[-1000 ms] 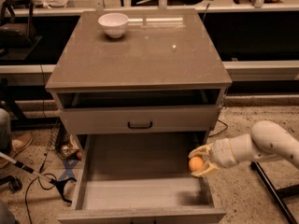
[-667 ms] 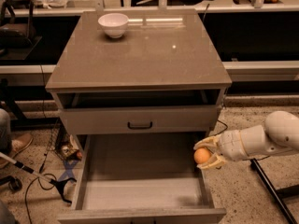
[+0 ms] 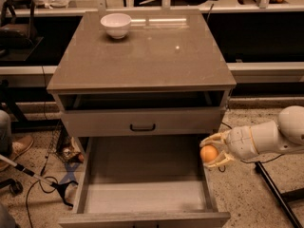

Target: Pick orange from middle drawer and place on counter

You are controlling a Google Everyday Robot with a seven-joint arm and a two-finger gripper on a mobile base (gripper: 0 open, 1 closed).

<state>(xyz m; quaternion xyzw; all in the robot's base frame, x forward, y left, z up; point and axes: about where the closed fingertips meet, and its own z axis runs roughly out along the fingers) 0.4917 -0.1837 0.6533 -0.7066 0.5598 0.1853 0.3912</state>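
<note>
The orange (image 3: 208, 154) is small and round and sits between the pale fingers of my gripper (image 3: 211, 152), which is shut on it. The gripper holds it above the right side wall of the middle drawer (image 3: 142, 186), lower than the closed drawer front above. The middle drawer is pulled out and its grey floor is bare. My white arm (image 3: 266, 137) reaches in from the right. The counter (image 3: 142, 56) is the glossy grey-brown slab on top of the cabinet, above and to the left of the gripper.
A white bowl (image 3: 116, 24) stands at the back left of the counter. A closed drawer front with a black handle (image 3: 142, 127) sits above the open drawer. Cables and a black leg (image 3: 278, 196) lie on the floor at left and right.
My gripper has lifted the orange up and to the right, from inside the drawer's right side to above its right wall.
</note>
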